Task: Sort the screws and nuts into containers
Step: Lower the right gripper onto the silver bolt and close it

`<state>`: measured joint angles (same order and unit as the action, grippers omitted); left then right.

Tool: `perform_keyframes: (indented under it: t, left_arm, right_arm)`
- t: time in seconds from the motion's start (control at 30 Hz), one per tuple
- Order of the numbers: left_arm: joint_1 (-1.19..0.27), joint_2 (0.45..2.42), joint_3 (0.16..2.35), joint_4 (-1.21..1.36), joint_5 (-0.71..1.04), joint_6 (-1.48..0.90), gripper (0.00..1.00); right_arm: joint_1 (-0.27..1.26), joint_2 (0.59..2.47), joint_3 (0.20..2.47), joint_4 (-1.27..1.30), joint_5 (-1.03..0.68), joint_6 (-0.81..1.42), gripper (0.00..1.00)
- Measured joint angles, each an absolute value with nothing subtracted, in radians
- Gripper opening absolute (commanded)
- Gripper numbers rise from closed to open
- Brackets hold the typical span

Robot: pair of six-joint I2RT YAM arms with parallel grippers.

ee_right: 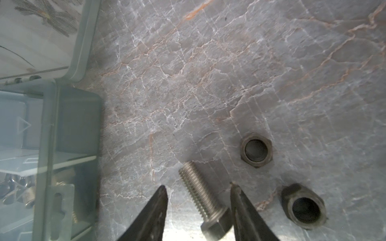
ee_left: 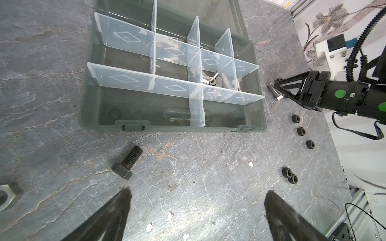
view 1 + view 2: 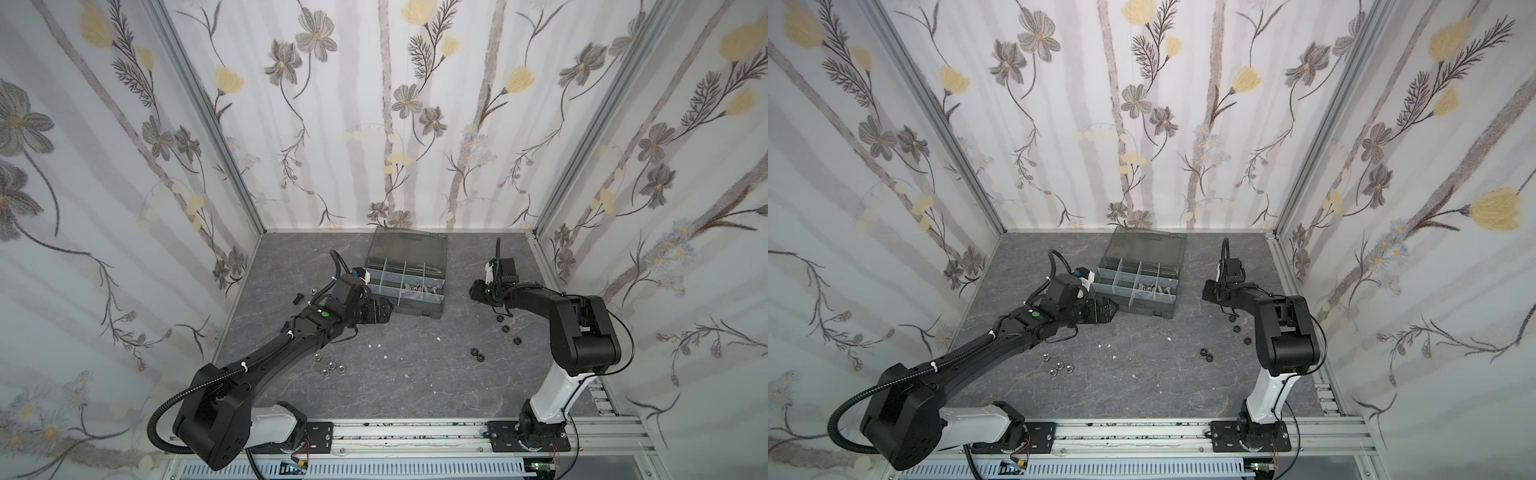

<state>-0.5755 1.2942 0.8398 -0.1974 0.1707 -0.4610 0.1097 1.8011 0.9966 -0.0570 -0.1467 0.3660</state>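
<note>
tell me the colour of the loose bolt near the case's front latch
Black: the threaded hex-head bolt; left wrist view shows it best.

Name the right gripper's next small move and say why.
Probably close the jaws. In the right wrist view the right gripper stands open astride the silver bolt, which lies flat on the table. A gap shows between the shaft and each finger, so it looks placed for the grip but is not yet gripping.

Organizer case (image 3: 417, 310) rear-centre on table (image 3: 415, 386); loose nuts (image 3: 481, 356) before it
</note>
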Motion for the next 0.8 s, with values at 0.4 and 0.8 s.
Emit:
perform_keyframes:
  t: [0.4, 0.8]
  left_arm:
    - [-0.577, 1.225, 0.782, -0.195, 0.157, -0.469, 1.0]
    - [-0.577, 1.209, 0.765, -0.197, 0.142, -0.468, 1.0]
  right_arm:
    - [0.191, 1.819, 1.01, -0.088, -0.092, 0.358, 0.45]
    - [0.218, 1.882, 1.086, -0.13, -0.001, 0.356, 0.32]
